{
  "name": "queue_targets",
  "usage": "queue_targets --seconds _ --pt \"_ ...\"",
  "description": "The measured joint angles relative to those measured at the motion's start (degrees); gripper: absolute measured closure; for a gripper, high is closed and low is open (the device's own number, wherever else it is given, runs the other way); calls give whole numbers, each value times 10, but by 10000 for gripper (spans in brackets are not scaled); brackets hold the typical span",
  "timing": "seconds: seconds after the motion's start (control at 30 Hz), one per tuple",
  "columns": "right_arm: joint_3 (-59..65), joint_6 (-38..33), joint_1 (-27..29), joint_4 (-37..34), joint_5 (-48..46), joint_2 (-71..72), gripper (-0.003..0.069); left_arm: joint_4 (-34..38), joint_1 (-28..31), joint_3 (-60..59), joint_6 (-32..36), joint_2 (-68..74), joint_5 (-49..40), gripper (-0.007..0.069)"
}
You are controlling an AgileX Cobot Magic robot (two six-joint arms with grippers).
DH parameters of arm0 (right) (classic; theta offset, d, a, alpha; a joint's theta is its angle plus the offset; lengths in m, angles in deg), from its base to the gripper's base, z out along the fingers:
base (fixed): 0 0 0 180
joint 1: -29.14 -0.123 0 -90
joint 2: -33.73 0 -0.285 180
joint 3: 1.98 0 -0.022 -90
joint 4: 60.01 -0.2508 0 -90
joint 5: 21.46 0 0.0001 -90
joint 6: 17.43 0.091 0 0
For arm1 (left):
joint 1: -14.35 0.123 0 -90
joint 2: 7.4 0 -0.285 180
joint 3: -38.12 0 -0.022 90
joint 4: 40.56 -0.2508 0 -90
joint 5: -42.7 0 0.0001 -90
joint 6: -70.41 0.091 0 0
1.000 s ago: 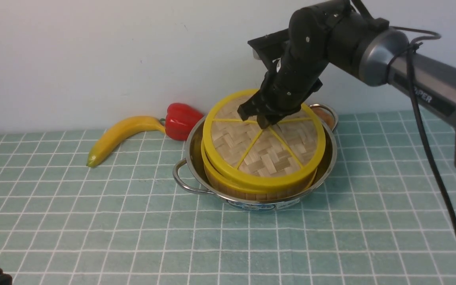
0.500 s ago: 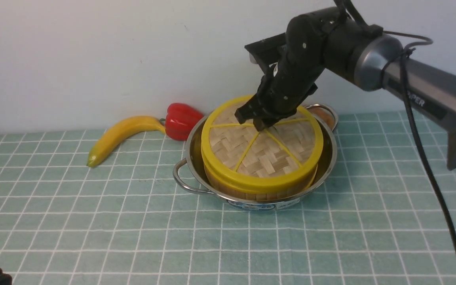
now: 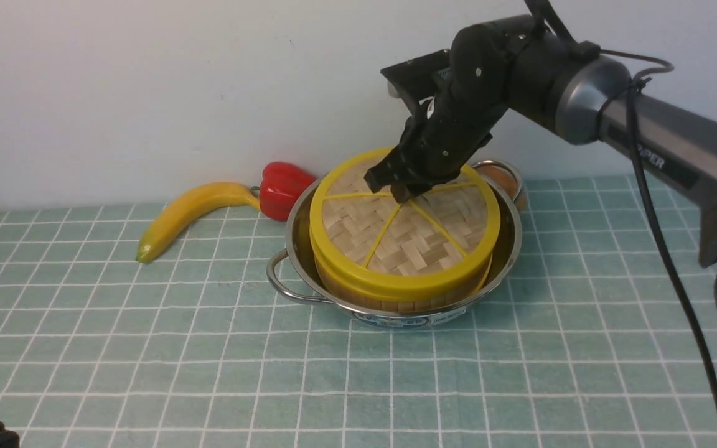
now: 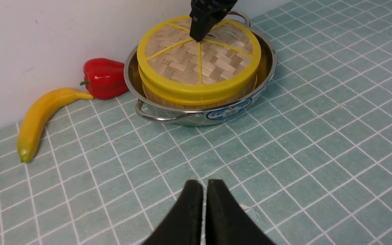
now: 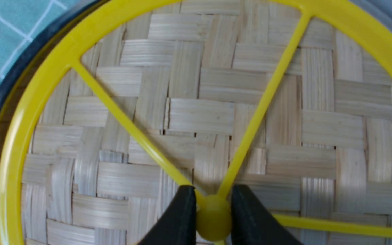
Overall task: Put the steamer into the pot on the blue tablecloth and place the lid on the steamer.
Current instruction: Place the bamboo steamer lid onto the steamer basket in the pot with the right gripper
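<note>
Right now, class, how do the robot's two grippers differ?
The right gripper is shut on the knob of the lid; the left gripper is shut on nothing. The right gripper is over the pot; the left gripper is above bare cloth, apart from the pot. Both are black.
</note>
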Motion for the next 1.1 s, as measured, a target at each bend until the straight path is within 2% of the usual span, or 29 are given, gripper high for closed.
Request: queue_targets --seconds 0.3,1.1 --pt "-33 -2 0 1 -29 -4 513 0 0 0 0 0 0 613" --pt "-36 -6 0 -8 -23 -21 513 0 0 0 0 0 0 613"
